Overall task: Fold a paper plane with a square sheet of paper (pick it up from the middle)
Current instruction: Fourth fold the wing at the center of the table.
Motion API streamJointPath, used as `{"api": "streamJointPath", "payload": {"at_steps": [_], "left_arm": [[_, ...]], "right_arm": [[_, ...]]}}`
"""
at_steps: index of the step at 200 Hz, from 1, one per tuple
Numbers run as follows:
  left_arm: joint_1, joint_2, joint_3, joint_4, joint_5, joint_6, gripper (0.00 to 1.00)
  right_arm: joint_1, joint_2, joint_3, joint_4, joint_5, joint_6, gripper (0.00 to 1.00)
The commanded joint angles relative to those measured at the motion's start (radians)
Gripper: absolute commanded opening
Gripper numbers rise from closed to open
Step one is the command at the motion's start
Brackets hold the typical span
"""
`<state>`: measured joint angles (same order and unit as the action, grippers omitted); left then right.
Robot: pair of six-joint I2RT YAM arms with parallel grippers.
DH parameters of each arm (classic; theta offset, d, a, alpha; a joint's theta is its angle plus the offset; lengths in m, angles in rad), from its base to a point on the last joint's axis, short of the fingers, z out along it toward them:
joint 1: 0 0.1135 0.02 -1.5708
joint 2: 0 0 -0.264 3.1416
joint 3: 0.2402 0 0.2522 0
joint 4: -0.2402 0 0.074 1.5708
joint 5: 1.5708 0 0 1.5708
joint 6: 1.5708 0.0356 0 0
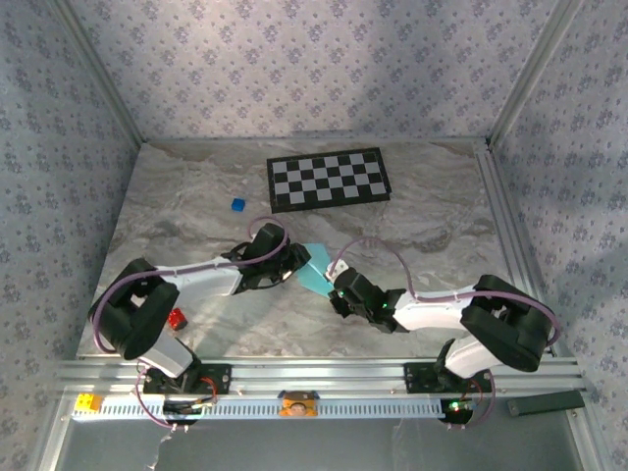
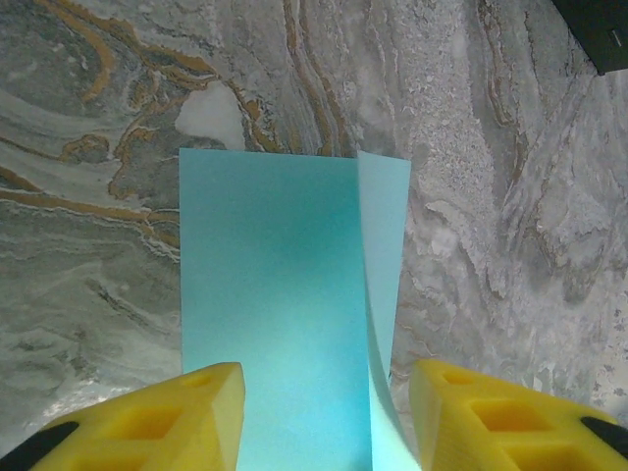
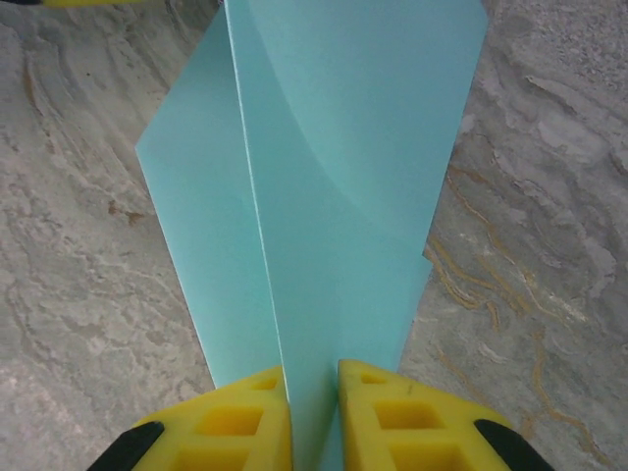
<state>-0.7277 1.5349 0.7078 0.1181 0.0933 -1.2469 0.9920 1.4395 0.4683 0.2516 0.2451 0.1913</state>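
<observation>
Top external view, L to R: left gripper (image 1: pixel 291 263) is reaching in from the left w/ its tips at the near-left edge of the thin light-blue paper sheet (image 1: pixel 316 273). The sheet is lying mid-table on the grey marble-pattern tabletop (image 1: pixel 442 235), on the near side of the black-and-white checkerboard (image 1: pixel 329 180). Right gripper (image 1: pixel 337 283) is meeting the sheet from the opposite side.

Left wrist cam: yellow fingers (image 2: pixel 186 417) are standing well apart w/ the sheet running btwn them, not squeezed. Main panel is lying flat while a narrower flap (image 2: pixel 385 235) on its right is curling up off it, so that fold isn't pressed down yet.

Right wrist cam: the yellow fingers are sitting nearly pressed together and pinching the sheet at what looks like a fold line, w/ panels spreading away on both sides.

Judgement: task is sitting about mid-way; the sheet is folded over, and a pointed dart shape is showing.

Risks:
- Only one gripper is gripping. If the right arm is pulling or lifting while the left is loose, the sheet is likely sliding on the smooth top & the layers are drifting out of line, giving a crooked crease.
- W/ nothing pressing it, the springy flap could be popping back open.
- A hard tug at the pinch could be tearing or crumpling thin paper.
- Left fingers closing now might be catching the curled flap & creasing it in the wrong place.
</observation>
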Motion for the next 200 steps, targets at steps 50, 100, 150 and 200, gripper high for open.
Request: {"api": "streamJointPath", "payload": {"at_steps": [50, 100, 150, 200], "left_arm": [[0.022, 0.032, 0.056, -0.042, 0.047, 0.001, 0.27], [0.031, 0.041, 0.077, -0.071, 0.047, 0.007, 0.10], [0.032, 0.054, 0.092, -0.071, 0.062, 0.020, 0.07], [0.033, 0.053, 0.088, -0.063, 0.063, 0.015, 0.07]], "right_arm": [[-0.004, -0.022, 0.011, -0.024, -0.038, -0.016, 0.21], [-0.004, -0.029, 0.011, -0.033, -0.055, -0.025, 0.23], [-0.004, -0.035, 0.006, -0.028, -0.050, -0.033, 0.23], [-0.007, -0.034, 0.004, -0.034, -0.067, -0.036, 0.19]]}}
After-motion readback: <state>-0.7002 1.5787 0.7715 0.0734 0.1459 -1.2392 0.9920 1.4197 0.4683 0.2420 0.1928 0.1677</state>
